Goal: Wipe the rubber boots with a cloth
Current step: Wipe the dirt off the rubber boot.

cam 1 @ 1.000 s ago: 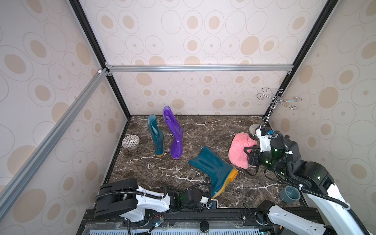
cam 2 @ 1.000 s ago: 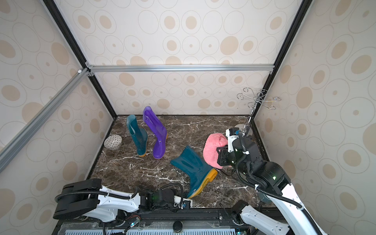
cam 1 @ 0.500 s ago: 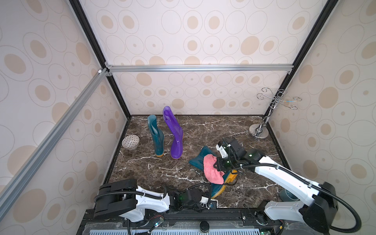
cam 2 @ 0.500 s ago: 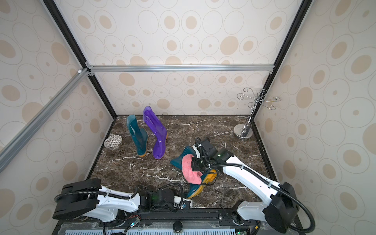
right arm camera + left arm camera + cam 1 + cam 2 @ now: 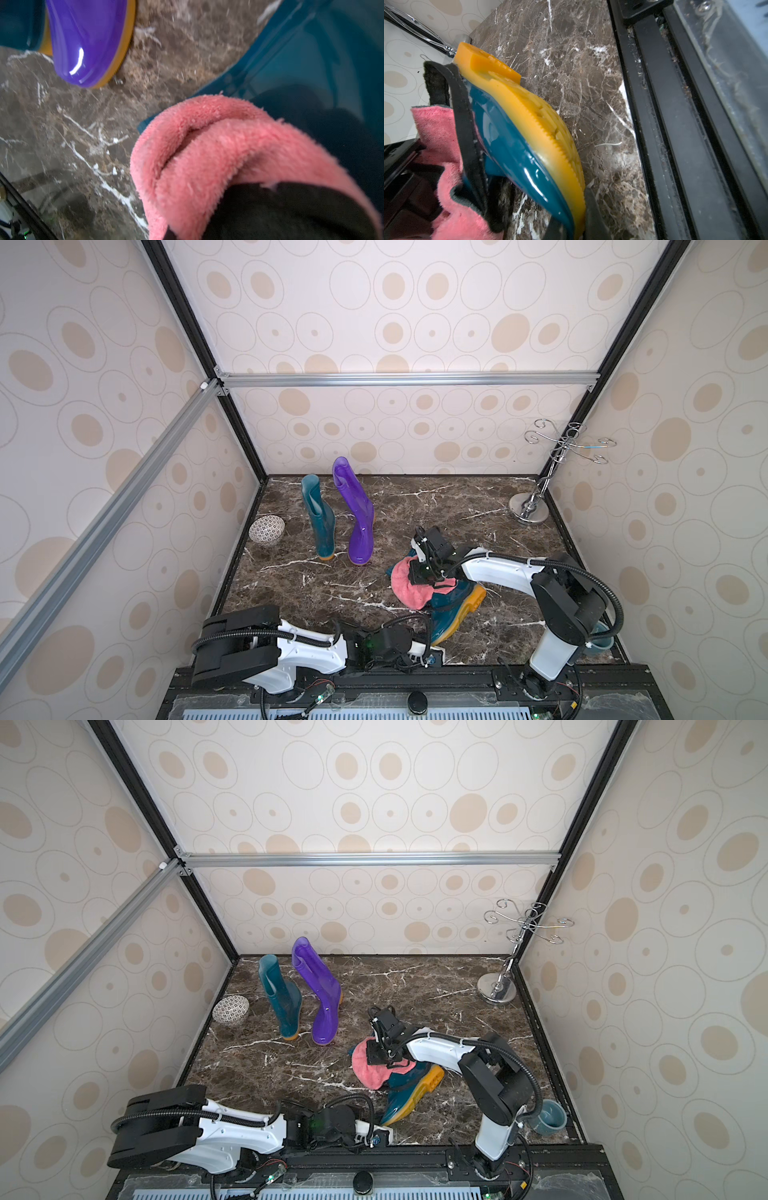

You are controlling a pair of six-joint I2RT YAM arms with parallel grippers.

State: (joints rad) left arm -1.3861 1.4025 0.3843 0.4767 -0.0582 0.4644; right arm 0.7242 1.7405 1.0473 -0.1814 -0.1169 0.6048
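Observation:
A dark teal rubber boot [image 5: 453,608] [image 5: 405,1088] lies on its side near the front, its yellow-orange sole [image 5: 529,108] facing the front right. My left gripper [image 5: 430,649] [image 5: 575,226] is shut on its toe, one finger on each side. The pink cloth [image 5: 405,583] [image 5: 368,1067] [image 5: 207,155] is draped over that boot's shaft. My right gripper [image 5: 419,572] [image 5: 378,1052] is shut on the cloth and rests on top of it; the cloth hides its fingertips. Another teal boot [image 5: 322,518] and a purple boot [image 5: 357,514] [image 5: 87,41] stand upright at the back left.
A patterned bowl [image 5: 267,529] sits by the left wall. A chrome hook stand [image 5: 530,510] occupies the back right corner. A blue-grey cup [image 5: 598,645] stands at the front right behind my right arm's base. The black rail [image 5: 675,124] runs along the floor's front edge.
My right arm swung down from the back right with the cloth and laid it on the lying teal boot. The left arm has kept still.

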